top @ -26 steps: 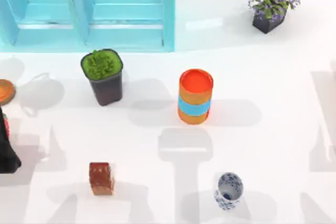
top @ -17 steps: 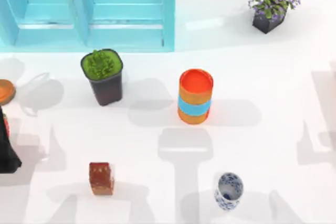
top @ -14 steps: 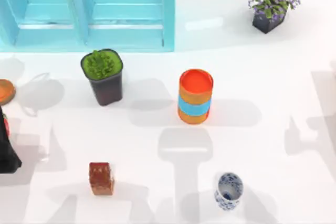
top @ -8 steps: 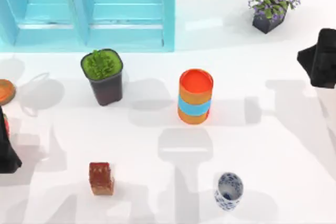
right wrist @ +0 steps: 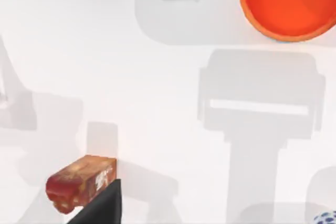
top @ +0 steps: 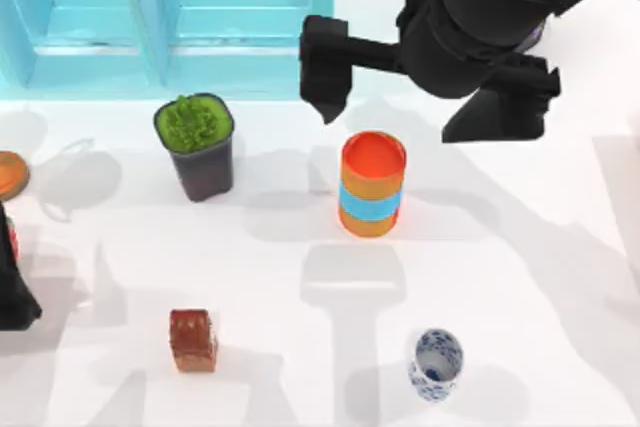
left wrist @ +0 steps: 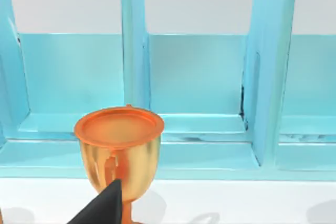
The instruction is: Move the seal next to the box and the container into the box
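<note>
Down at the near edge the seal (top: 193, 340) sits on the bare table (top: 560, 277), untouched, with the jar (top: 435, 364) well apart to its right; neither is near the blue box (top: 240, 22) at the far side yet. High over the orange cylinder (top: 373, 184) hangs the right gripper (top: 325, 82), holding nothing, though I cannot tell how wide it stands. Its camera looks down on the seal, likely the first pick. At the left edge, the left gripper (top: 15, 292) is parked by a goblet (left wrist: 118, 153).
</note>
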Motion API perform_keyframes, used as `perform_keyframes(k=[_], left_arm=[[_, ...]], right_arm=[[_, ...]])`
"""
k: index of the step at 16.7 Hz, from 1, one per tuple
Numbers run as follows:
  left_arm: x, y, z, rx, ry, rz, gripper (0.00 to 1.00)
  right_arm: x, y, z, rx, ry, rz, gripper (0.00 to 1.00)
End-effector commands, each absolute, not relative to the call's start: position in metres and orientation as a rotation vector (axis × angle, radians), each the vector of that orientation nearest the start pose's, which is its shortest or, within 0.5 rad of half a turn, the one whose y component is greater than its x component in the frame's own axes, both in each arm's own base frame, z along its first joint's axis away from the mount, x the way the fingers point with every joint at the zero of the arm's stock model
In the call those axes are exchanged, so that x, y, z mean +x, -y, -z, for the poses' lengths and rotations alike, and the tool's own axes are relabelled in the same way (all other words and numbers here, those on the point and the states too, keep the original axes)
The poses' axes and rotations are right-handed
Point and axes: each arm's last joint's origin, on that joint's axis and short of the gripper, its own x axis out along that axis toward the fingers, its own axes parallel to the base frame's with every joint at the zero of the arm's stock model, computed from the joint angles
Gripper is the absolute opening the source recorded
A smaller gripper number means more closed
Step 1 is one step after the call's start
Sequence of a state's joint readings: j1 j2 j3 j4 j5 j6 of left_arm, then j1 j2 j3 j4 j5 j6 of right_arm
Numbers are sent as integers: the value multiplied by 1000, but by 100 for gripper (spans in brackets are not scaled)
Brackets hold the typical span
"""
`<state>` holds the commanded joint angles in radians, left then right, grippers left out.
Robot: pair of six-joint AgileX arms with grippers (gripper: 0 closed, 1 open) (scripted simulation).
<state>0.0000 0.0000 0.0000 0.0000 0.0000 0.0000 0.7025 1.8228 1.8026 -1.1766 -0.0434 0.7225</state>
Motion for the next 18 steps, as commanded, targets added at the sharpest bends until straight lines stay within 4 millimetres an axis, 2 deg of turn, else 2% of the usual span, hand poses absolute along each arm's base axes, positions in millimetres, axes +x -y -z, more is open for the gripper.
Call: perform_keyframes(k=[2,5,9,13,18], left_arm=[[106,1,-160,0,0,0,100],[106,1,-160,0,0,0,100],[106,1,-160,0,0,0,100],[106,1,-160,0,0,0,100],[106,1,-160,0,0,0,100]], right_arm=[[288,-292,-303,173,-1401,-167,100],[285,-353,-273,113,-1498,-102,100],[264,-409,-233,48,-1559,-34,100],[243,-437,-208,15,-1571,0,100],[236,-443,-201,9,-1570,7,100]])
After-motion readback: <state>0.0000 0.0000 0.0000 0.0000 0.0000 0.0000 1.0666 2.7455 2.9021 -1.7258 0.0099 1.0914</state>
